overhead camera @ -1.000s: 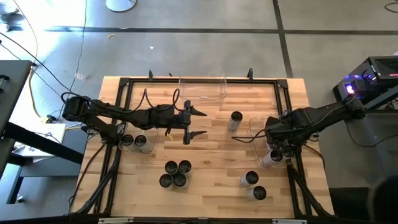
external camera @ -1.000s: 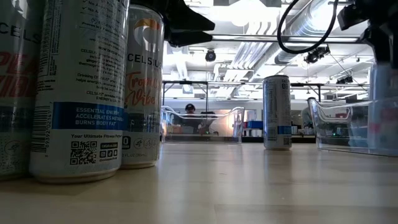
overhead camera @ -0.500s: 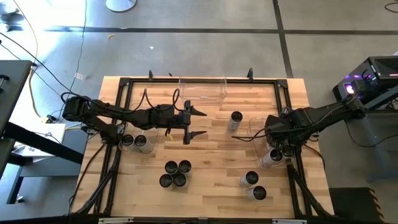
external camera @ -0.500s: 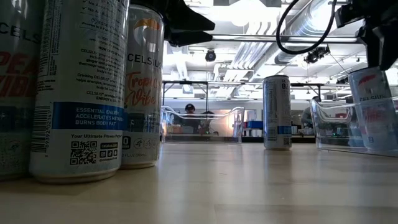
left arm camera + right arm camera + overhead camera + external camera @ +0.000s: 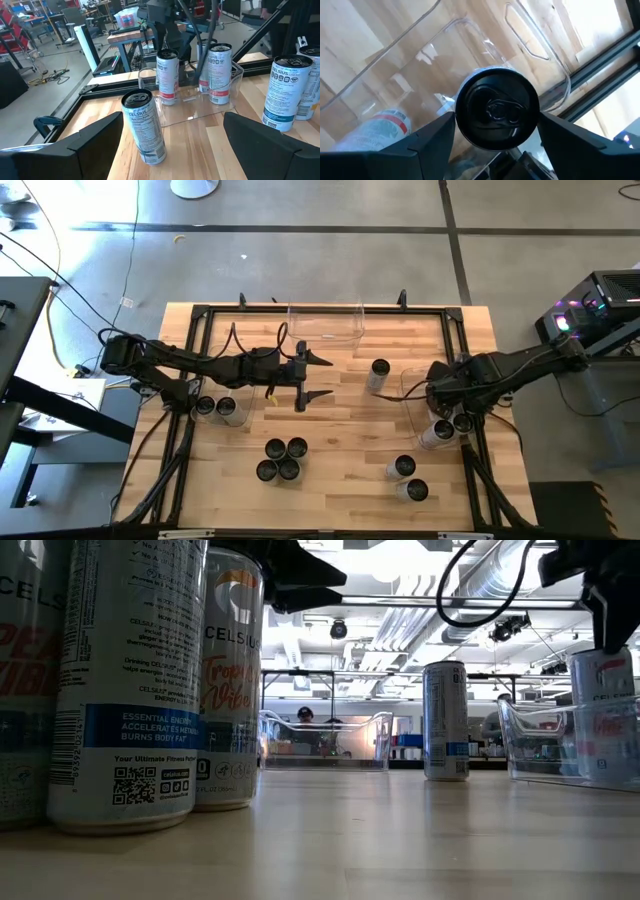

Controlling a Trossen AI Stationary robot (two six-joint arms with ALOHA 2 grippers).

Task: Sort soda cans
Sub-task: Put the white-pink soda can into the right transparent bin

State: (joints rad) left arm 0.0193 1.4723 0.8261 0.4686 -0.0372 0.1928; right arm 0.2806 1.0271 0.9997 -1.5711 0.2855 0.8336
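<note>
Left gripper [image 5: 312,377] hovering over mid wooden desk [image 5: 340,470], jaws wide, empty. Two silvery upright soda cans [image 5: 215,408] at desk's left edge. Cluster of four dark-topped cans [image 5: 282,459] front centre. Lone can [image 5: 378,373] standing right of centre. Right gripper [image 5: 496,142] above clear plastic rectangular bin [image 5: 412,386], jaws flanking upright can [image 5: 496,109] inside; grip or release cannot tell. Upright can [image 5: 437,434] beside it. Two more cans [image 5: 407,478] front right.
</note>
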